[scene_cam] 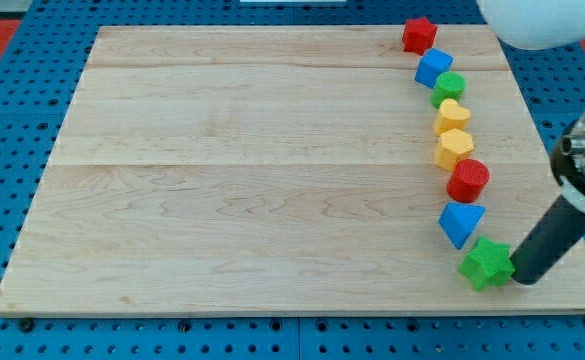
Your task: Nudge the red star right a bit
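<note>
Your tip sits at the wrong end of the board from the red star.

On the pale wooden board (272,170), a curved line of blocks runs down the right side; the red star-shaped block (419,35) heads it at the far right corner, touching the blue cube (434,67). Your dark rod carries no gripper, so nothing opens or closes; its tip (525,281) rests just right of the near green star (487,263). Bring it round to the red star's left face, then push right briefly, since the edge lies near.
</note>
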Controlling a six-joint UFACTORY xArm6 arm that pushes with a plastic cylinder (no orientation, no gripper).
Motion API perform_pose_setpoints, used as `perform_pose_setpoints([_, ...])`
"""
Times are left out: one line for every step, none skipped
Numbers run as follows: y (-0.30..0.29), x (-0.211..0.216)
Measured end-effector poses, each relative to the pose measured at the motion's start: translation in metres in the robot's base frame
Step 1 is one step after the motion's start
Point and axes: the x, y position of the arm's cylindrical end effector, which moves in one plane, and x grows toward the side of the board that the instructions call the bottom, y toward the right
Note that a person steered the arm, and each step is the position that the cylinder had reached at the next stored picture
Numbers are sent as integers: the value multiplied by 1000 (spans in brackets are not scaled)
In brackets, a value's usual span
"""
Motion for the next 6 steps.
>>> perform_pose_setpoints([-2,6])
perform_pose_setpoints([-3,13])
perform_pose_setpoints([-21,32])
perform_pose_setpoints([-44,33])
perform_pose_setpoints([-106,32])
perform_pose_setpoints([-174,31])
